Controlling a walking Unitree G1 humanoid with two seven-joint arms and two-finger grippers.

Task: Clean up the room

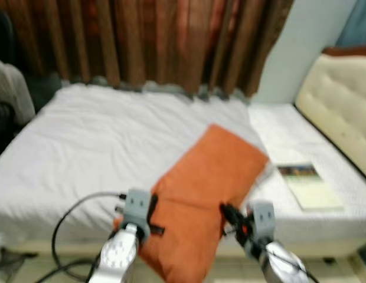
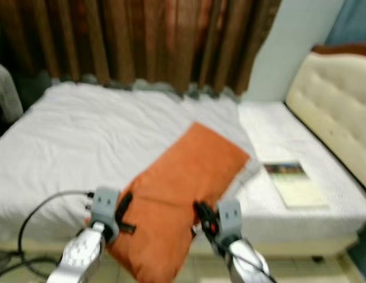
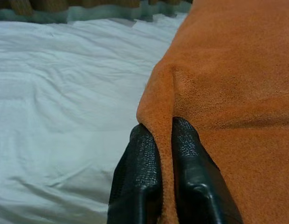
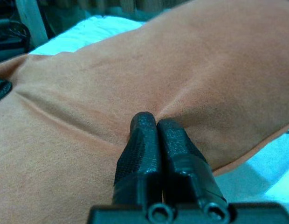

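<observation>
**Orange pillow gripped at both near edges, ready to be placed**

The orange pillow [image 1: 209, 188] lies on the white bed [image 1: 82, 153], its near end overhanging the bed's foot edge. Its long axis runs diagonally, far corner pointing toward the headboard [image 1: 339, 94]. The left tool [image 3: 165, 154] is clenched on the pillow's side edge; the right tool [image 4: 156, 128] pinches its fabric. Next likely calls for lifting together and carrying it headboard-ward, beside the book [image 1: 307, 186].

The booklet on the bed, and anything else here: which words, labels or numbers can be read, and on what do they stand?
None can be read.
The booklet on the bed: a dark picture band at its top, any print too blurred.
The orange pillow: plain, no label visible.
</observation>
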